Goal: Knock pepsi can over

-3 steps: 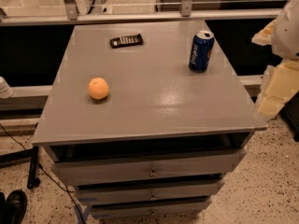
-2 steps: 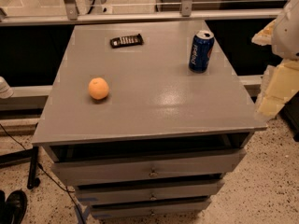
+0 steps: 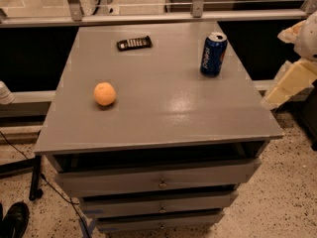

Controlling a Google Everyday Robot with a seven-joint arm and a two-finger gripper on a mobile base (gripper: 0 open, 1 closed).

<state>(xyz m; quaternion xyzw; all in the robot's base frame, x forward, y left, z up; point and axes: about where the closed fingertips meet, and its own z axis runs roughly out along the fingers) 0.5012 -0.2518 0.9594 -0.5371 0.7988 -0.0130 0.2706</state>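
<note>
The pepsi can (image 3: 213, 54), dark blue with a silver top and white lettering, stands upright near the back right of the grey cabinet top (image 3: 163, 108). My gripper (image 3: 290, 81) is a pale cream shape at the right edge of the view. It is off the cabinet's right side, to the right of the can and a little nearer the front. It does not touch the can.
An orange fruit (image 3: 105, 93) sits on the left part of the top. A black flat snack bar lies at the back. The cabinet has drawers (image 3: 161, 180) in front. A rail (image 3: 148, 18) runs behind it. A black shoe (image 3: 14, 221) is on the floor at the lower left.
</note>
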